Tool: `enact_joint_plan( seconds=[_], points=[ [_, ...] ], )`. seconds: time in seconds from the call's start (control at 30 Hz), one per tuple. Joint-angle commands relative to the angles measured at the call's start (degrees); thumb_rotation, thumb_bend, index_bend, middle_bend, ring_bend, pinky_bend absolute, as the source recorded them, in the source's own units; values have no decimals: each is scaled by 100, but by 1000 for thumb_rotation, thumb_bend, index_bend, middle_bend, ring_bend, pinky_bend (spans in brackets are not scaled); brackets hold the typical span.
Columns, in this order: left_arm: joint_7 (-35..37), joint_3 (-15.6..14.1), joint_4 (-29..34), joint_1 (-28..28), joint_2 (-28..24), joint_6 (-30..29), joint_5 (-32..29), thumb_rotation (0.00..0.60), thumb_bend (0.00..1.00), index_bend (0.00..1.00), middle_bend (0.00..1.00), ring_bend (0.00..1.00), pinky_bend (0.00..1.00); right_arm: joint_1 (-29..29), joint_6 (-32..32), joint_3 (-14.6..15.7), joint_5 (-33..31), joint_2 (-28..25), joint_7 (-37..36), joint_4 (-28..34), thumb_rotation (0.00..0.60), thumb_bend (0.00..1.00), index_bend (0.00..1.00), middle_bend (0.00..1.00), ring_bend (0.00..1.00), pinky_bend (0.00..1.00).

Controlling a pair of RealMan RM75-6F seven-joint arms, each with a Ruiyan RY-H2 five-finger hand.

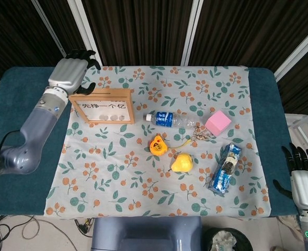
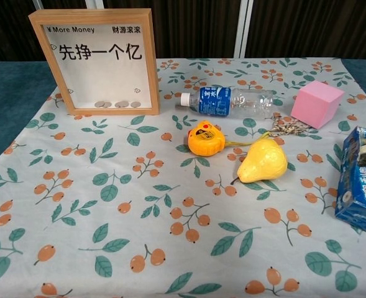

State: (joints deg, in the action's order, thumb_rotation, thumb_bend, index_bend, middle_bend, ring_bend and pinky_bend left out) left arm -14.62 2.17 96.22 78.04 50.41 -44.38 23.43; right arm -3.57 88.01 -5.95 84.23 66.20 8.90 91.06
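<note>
The left hand (image 1: 70, 72) hovers with fingers apart and empty just behind the wooden frame (image 1: 102, 106), which stands upright at the worktop's (image 1: 28, 172) back left. A careless brush could topple the frame. The right hand (image 1: 301, 172) rests idle, fingers spread.

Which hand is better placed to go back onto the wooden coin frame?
Left. The left hand hovers open just behind the wooden coin frame, apart from it. The right hand sits off the table's near right corner, far away.
</note>
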Motion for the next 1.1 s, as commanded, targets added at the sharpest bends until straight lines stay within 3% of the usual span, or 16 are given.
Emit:
enact_joint_plan(
  seconds=[0.03, 0.17, 0.27, 0.4, 0.53, 0.73, 1.1],
  points=[
    [637, 66, 1282, -1259, -718, -1303, 1598, 600, 410, 281, 44, 0, 0, -4, 17, 11, 43, -3, 40, -3, 600, 297, 79, 0, 0, 0],
    [951, -330, 1711, -2417, -737, -2396, 2962, 600, 410, 214, 22, 0, 0, -1, 22, 25, 68, -6, 41, 5, 600, 297, 79, 0, 0, 0],
    [989, -683, 1625, -3199, -462, -3104, 3795, 600, 409, 169, 7, 0, 0, -9, 23, 24, 85, 2, 45, -2, 600, 297, 79, 0, 0, 0],
    [1025, -1044, 1200, -4081, 103, -3858, 4699, 600, 401, 158, 0, 0, 0, -29, 0, 14, 79, 13, 54, -23, 600, 296, 79, 0, 0, 0],
    [1095, -1325, 425, -4912, 989, -4193, 4962, 600, 398, 150, 0, 0, 0, -28, 12, 14, 92, 3, 40, -30, 600, 296, 79, 0, 0, 0],
    [1203, -1154, -372, -5354, 1735, -4172, 5099, 600, 393, 124, 0, 0, 0, -29, 12, 9, 88, -8, 10, -38, 600, 297, 79, 0, 0, 0],
    [1354, -766, -546, -5544, 1881, -4075, 5449, 600, 381, 99, 0, 0, 0, -28, 12, 7, 82, -15, -13, -48, 600, 297, 79, 0, 0, 0]
  ],
)
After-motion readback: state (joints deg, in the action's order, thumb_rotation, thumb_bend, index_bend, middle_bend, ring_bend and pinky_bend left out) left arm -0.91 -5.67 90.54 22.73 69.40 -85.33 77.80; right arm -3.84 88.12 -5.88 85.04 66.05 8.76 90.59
